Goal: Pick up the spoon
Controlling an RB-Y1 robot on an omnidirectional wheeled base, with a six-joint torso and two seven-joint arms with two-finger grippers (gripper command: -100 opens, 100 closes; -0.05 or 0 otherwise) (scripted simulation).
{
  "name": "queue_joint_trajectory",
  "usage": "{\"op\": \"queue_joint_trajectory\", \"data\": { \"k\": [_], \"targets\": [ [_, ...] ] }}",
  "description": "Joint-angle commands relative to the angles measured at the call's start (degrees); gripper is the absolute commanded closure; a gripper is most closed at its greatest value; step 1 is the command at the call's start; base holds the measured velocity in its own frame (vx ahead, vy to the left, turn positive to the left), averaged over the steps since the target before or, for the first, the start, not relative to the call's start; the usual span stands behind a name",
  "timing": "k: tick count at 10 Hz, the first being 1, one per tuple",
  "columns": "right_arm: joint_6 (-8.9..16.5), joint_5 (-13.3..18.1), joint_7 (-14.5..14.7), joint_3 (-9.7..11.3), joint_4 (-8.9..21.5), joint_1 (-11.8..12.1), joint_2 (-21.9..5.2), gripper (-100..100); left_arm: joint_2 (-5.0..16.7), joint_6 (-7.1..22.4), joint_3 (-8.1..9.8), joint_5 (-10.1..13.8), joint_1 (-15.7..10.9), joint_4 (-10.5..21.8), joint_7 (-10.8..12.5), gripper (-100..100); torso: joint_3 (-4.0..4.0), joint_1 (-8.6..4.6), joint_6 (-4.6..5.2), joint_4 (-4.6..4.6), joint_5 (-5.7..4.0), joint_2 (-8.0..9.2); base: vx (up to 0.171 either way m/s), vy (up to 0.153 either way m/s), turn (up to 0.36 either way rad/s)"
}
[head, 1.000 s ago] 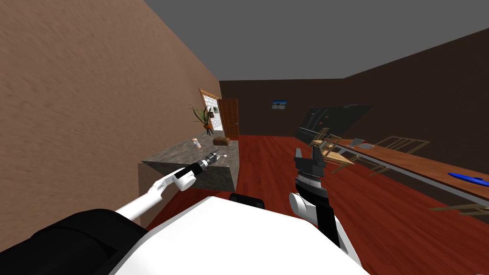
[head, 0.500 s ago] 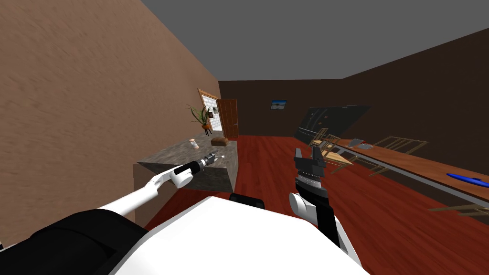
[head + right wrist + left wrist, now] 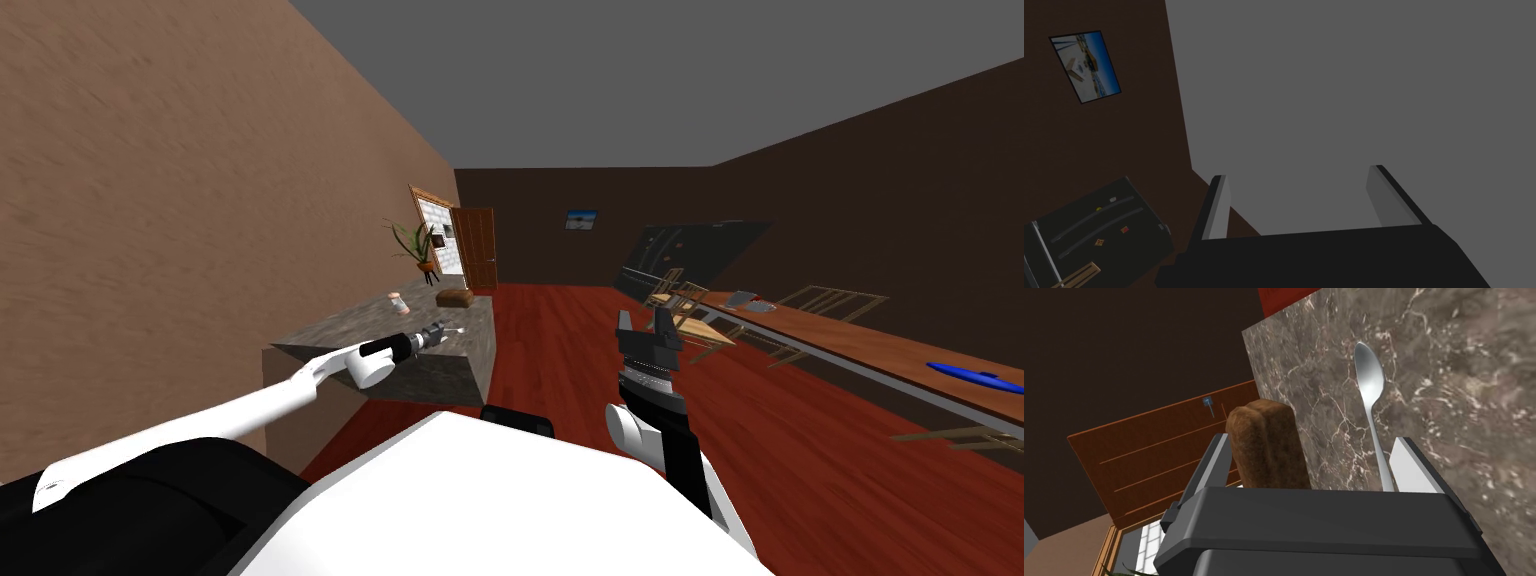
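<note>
A silver spoon (image 3: pixel 1370 403) lies flat on the brown marbled counter (image 3: pixel 1449 363). Its handle runs back between my left gripper's (image 3: pixel 1311 463) open fingers, close to one finger (image 3: pixel 1409 463). In the head view the left gripper (image 3: pixel 438 332) reaches low over the counter (image 3: pixel 350 335) near its front right corner, and the spoon's (image 3: pixel 455 328) pale tip shows just past it. My right gripper (image 3: pixel 646 325) is held up over the red floor, fingers open and empty.
A brown loaf (image 3: pixel 1266 445) sits on the counter just beyond the gripper, also the loaf (image 3: pixel 455 297) in the head view. A small jar (image 3: pixel 397 303) stands further left. A potted plant (image 3: pixel 418 245) and a wooden door (image 3: pixel 476 248) lie behind. A long table (image 3: pixel 860 345) runs along the right.
My left elbow and forearm have risen and swung out to the left, while the gripper has stayed beside the spoon. The view has shifted slightly. The right arm is unmoved.
</note>
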Motion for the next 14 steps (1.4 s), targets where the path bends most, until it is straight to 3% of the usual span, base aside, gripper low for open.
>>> {"op": "queue_joint_trajectory", "data": {
  "k": [1, 2, 3, 4, 8, 9, 11, 13, 14],
  "targets": [
    [0.0, 0.0, 0.0, 0.0, 0.0, 0.0, 0.0, 0, 2.86, 2.65, -0.84, 2.86, 0.2, 0.94, 0.24, -100, 0.0, 0.0, 0.0, 0.0, 0.0, 0.0, 0.076, -0.057, -0.04],
    [0.0, 0.0, 0.0, 0.0, 0.0, 0.0, 0.0, 0, 4.02, 2.65, -0.84, 3.39, 0.2, 0.94, 0.24, -100, -0.03, 0.01, 0.01, -0.01, 0.0, -0.06, 0.058, -0.044, -0.017],
    [0.0, 0.0, 0.0, 0.0, 0.0, 0.0, 0.0, 0, 6.49, 4.7, -1.76, 5.88, 0.34, 1.87, 0.4, -100, -0.02, 0.05, 0.0, -0.01, 0.02, -0.02, 0.083, -0.051, -0.06],
    [0.0, 0.0, 0.0, 0.0, 0.0, 0.0, 0.0, 0, 7.04, 4.7, -1.76, 6.18, 0.34, 1.87, 0.4, -100, -0.06, 0.04, 0.02, -0.02, 0.01, -0.1, 0.073, -0.048, -0.017],
    [0.0, 0.0, 0.0, 0.0, 0.0, 0.01, 0.0, 0, 14.73, 10.65, -4.9, 14.09, 0.92, 4.46, 0.19, -100, -0.1, 0.07, 0.0, -0.04, 0.01, -0.17, 0.094, -0.053, -0.056],
    [0.0, 0.0, 0.0, 0.0, 0.0, 0.0, 0.0, 0, 14.73, 10.65, -4.9, 14.09, 0.92, 4.46, 0.19, -100, -0.09, 0.05, 0.01, -0.04, 0.01, -0.15, 0.074, -0.034, -0.034],
    [0.0, 0.0, 0.0, 0.0, 0.0, 0.0, 0.0, 0, 18.86, 13.92, -7.24, 18.6, 1.45, 6.03, -0.44, -100, -0.07, 0.11, 0.01, -0.03, 0.03, -0.11, 0.106, -0.03, -0.095],
    [0.0, 0.0, 0.0, -0.01, 0.0, 0.01, 0.0, 0, 18.86, 14.42, -7.24, 18.9, 1.45, 6.03, -0.44, -100, -0.1, 0.14, -0.01, -0.04, 0.04, -0.15, 0.07, -0.017, -0.008],
    [0.0, 0.0, 0.0, -0.01, 0.0, 0.0, 0.0, 0, 20.66, 16.22, -8.46, 20.9, 1.76, 6.73, -0.85, -100, -0.01, 0.17, -0.01, -0.01, 0.05, 0.0, 0.072, -0.031, -0.082]
  ]
}}
